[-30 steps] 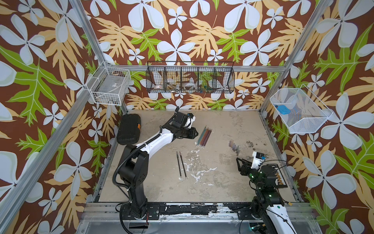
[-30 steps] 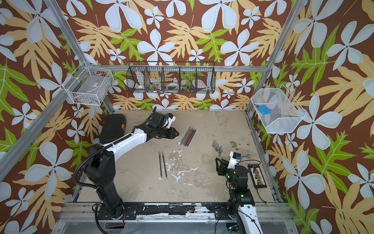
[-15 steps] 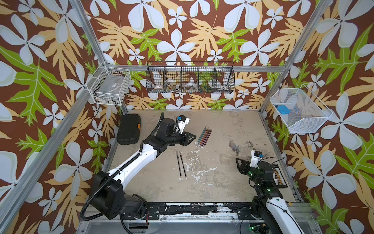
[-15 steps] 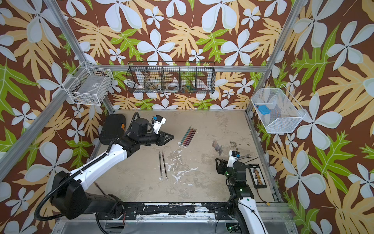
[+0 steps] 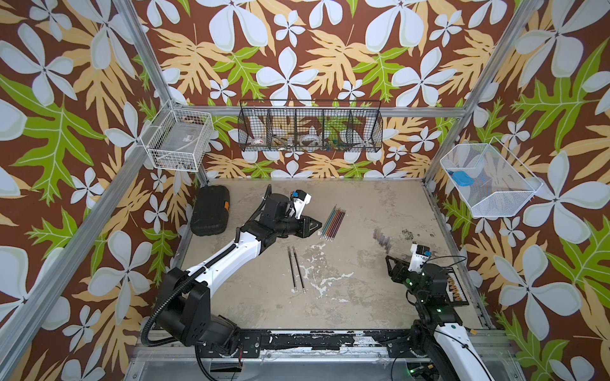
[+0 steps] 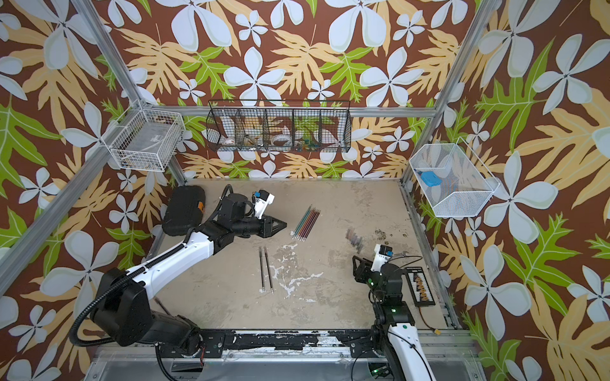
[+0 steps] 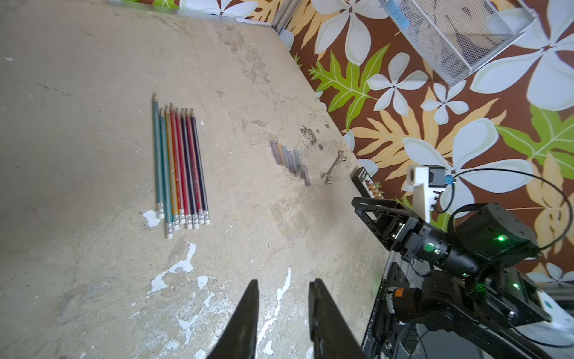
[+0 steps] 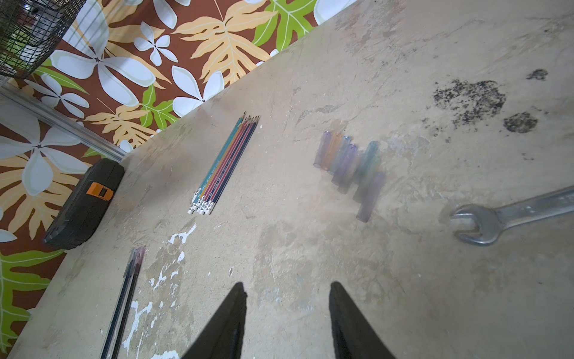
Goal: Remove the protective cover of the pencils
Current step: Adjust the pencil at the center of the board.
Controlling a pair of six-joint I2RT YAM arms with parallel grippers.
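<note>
The black case [image 5: 210,209] sat at the left edge of the tabletop [image 5: 363,297]. Over the last second my left pincer [image 7: 283,284] had swung up from the far side, its jaws narrowly apart and empty. Just in front of it lay the black pencils [image 5: 296,270], which I judged still capped. Its tip pointed at the eraser ends of the coloured pencils [image 5: 332,220], all bare-tipped. Further right lay the loose covers [image 5: 383,237], then my right pincer [image 8: 287,289], half wide and empty. I reckoned two pencils remained.
</note>
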